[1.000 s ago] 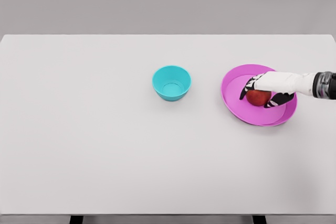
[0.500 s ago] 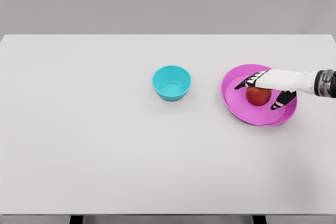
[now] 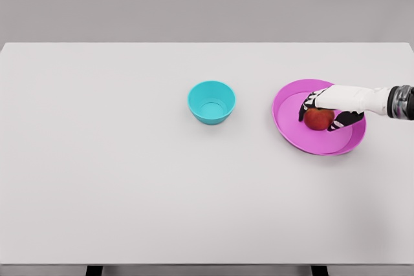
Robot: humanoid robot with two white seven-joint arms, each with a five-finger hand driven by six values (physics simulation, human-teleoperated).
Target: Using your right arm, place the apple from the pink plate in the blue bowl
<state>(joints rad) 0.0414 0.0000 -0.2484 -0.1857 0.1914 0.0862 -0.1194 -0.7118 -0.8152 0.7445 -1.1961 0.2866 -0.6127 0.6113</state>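
Note:
A red apple (image 3: 318, 120) lies in the pink plate (image 3: 290, 127) at the right of the table. My right hand (image 3: 323, 114) reaches in from the right edge and sits over the apple. Its fingers (image 3: 305, 110) curl down on the apple's left side and the thumb (image 3: 345, 119) presses its right side, so the hand is shut on it. The apple still rests in the plate. The blue bowl (image 3: 211, 102), with nothing in it, stands to the left of the plate near the table's middle. My left arm is out of view.
The white table (image 3: 129, 179) stretches wide around the bowl and plate. Its far edge runs along the top and its front edge along the bottom of the view.
Half a second ago the right hand's fingers were spread above the apple. They have now curled down around it. Apple, plate and bowl have not moved.

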